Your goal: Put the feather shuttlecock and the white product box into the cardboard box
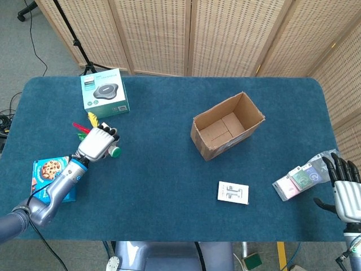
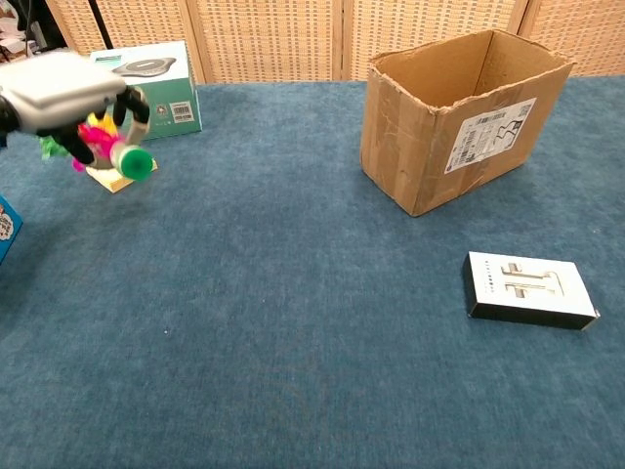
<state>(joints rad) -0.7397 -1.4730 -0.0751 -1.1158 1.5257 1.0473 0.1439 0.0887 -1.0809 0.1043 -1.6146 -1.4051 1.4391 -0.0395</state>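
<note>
Gripping the shuttlecock [image 2: 117, 156], the left hand [image 1: 97, 143] should carry it level, well over the cardboard box [image 1: 227, 125] rim; the right hand [image 1: 345, 191] rests spread, empty.
</note>
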